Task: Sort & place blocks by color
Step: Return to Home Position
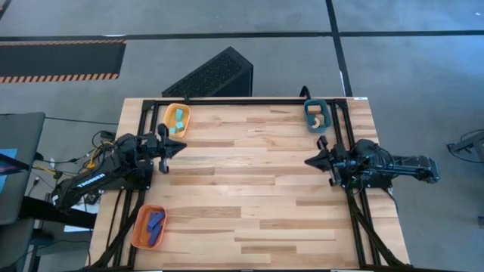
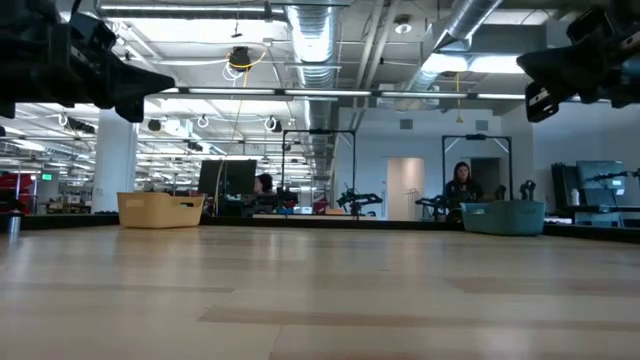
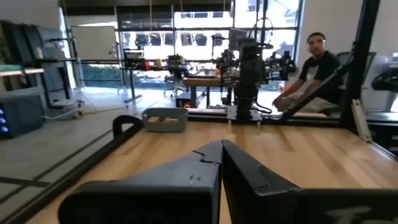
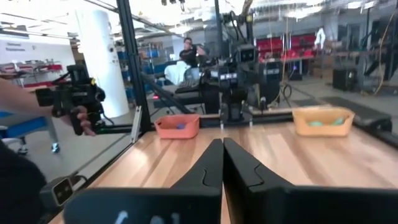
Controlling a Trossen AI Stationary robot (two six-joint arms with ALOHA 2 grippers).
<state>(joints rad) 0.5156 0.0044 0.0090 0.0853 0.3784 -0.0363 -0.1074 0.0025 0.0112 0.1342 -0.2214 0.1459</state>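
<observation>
Blue blocks (image 1: 156,222), perhaps three, one orange tray (image 1: 137,233)

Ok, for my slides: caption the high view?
Blue blocks, cyan blocks, tan blocks sorted into separate trays; left gripper, right gripper shut at opposite sides.

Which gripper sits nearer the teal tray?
Right. The right gripper is close beside the teal tray at the right edge; the left gripper is across the table, near the yellow-orange tray.
</observation>
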